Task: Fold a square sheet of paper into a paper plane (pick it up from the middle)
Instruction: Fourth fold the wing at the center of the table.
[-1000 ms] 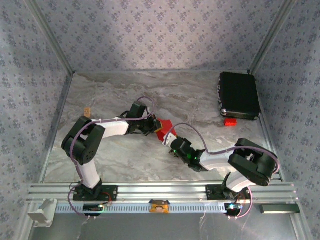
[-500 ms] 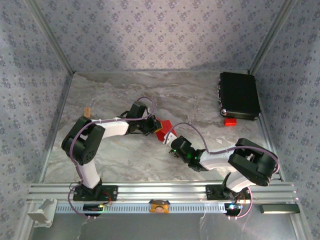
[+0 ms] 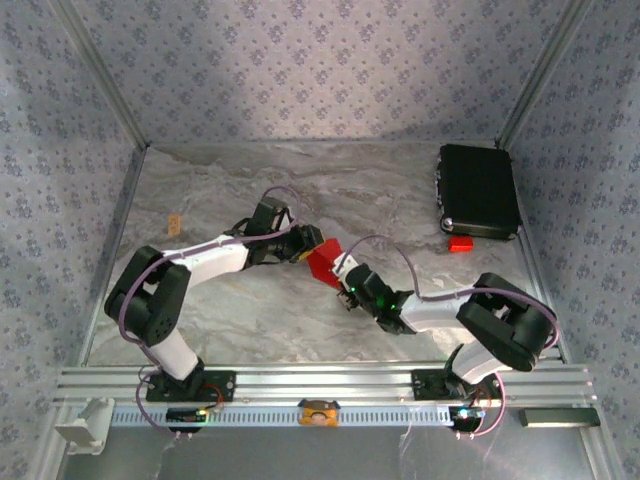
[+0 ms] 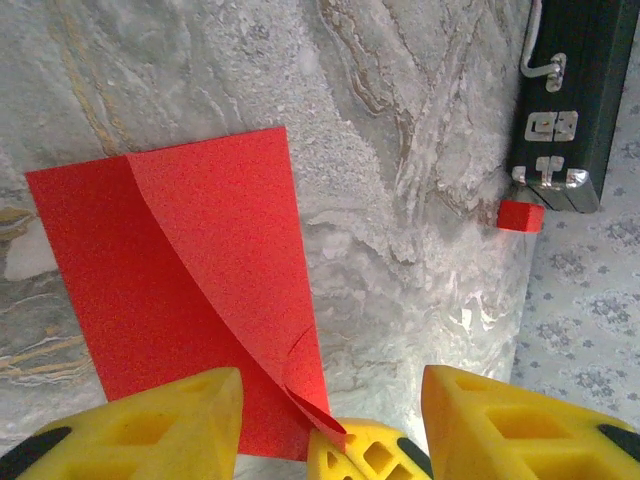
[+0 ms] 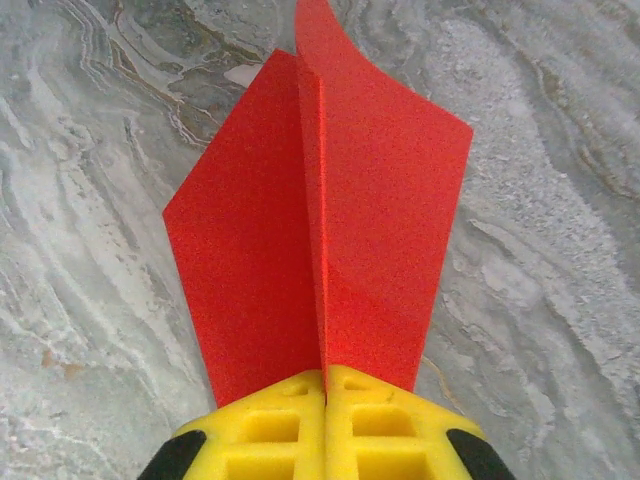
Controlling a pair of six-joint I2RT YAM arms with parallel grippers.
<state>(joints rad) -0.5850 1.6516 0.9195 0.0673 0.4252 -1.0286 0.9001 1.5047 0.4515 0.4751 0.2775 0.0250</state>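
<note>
From above, the square sheet of paper [image 3: 322, 258] lies partly folded near the middle of the marbled tabletop [image 3: 250, 315], and both arms reach in to meet over it. The left end effector [image 3: 304, 247] is at the paper's left edge and the right end effector [image 3: 341, 273] at its near right corner, the two close together. In the far right corner a black case [image 3: 478, 190] lies flat. A small red block [image 3: 460, 243] sits just in front of it, well apart from the paper. Looking down the left wrist, the left end effector [image 4: 330, 385] is released. Its two yellow fingers [image 4: 150, 425] stand wide apart, and the sheet [image 4: 170, 290] lies on the stone between and beyond them. One flap is folded over along a slanting crease, and the near corner curls up. Yellow tips of the other arm poke in at the bottom edge, right at that curled corner. The case [image 4: 585, 90] and the block [image 4: 520, 215] show at the upper right. Down the right wrist, the right end effector [image 5: 325, 388] is clenched on the sheet [image 5: 375, 230], its yellow fingers pressed together with the paper's edge pinched between them. A crease stands up like a ridge running away from the grip, and a flap spreads to each side over the tabletop.
</note>
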